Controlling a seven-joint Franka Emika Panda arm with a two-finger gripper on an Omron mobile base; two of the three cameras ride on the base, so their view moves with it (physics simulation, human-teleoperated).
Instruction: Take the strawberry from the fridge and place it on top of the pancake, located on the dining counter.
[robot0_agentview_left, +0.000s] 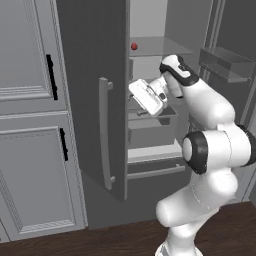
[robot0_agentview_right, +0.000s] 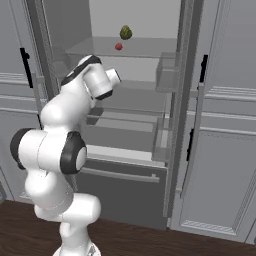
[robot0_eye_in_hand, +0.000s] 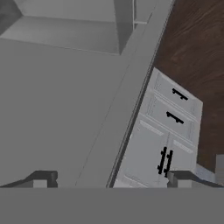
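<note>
Above the wide-spread, empty fingers of the gripper (robot0_eye_in_hand: 109, 180), the strawberry (robot0_agentview_right: 119, 46) rests on a fridge (robot0_agentview_left: 92, 60) shelf, awaiting pickup

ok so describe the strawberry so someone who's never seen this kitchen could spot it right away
Look at the tall dark grey fridge standing with its doors open, then go up to the pale upper shelf inside. The strawberry sits on that shelf: a tiny rounded red fruit, just below and left of the larger bumpy yellow-green fruit in the right base view, and the only red thing there.
</note>
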